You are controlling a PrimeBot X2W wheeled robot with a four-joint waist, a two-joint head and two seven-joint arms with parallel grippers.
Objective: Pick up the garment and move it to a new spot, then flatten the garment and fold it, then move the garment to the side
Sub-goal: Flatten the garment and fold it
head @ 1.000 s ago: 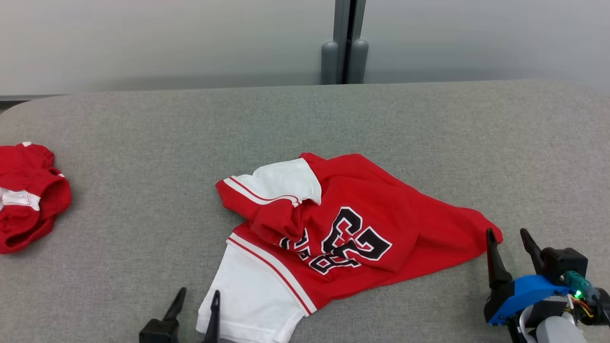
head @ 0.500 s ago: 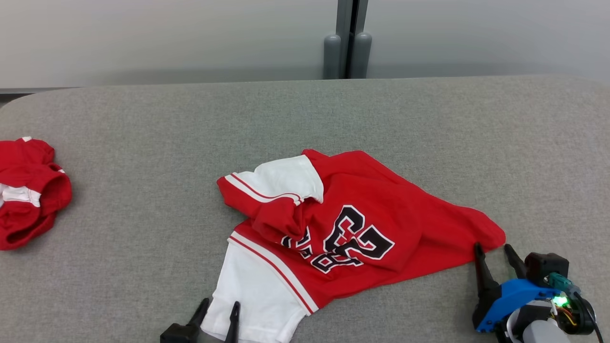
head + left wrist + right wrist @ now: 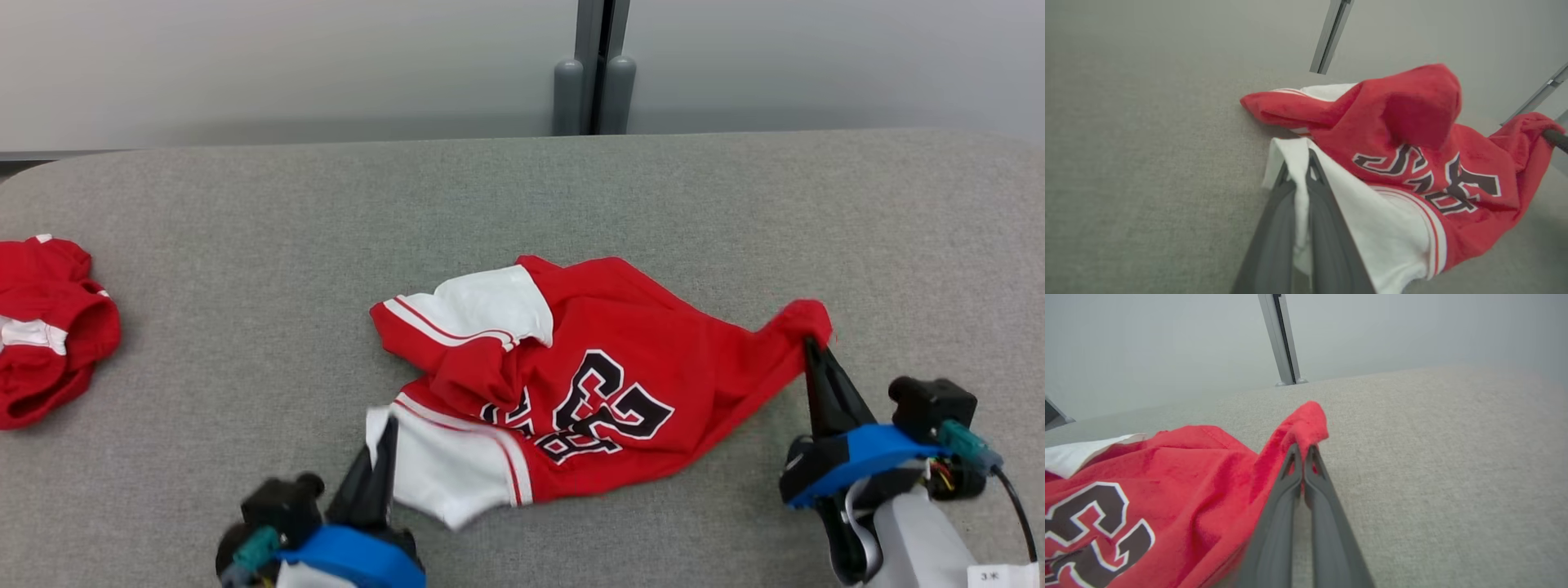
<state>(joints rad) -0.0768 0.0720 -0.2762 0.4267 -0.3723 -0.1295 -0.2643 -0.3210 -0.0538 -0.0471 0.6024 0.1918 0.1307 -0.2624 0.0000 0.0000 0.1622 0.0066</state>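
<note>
Crumpled on the grey table [image 3: 735, 204], near the middle of the view: a red shirt [image 3: 629, 343] with white sleeves. Pinched at two well-apart ends: white sleeve [image 3: 1392, 232] clamped in the left tool [image 3: 385, 425], a red corner clamped in the right tool [image 3: 811, 343]. Gripped this wide probably to lift and carry without bunching, then to pull flat. Raised slightly at both pinches, middle sagging onto the table. Kept well apart at the far left: another red garment [image 3: 49, 327], best left alone.
</note>
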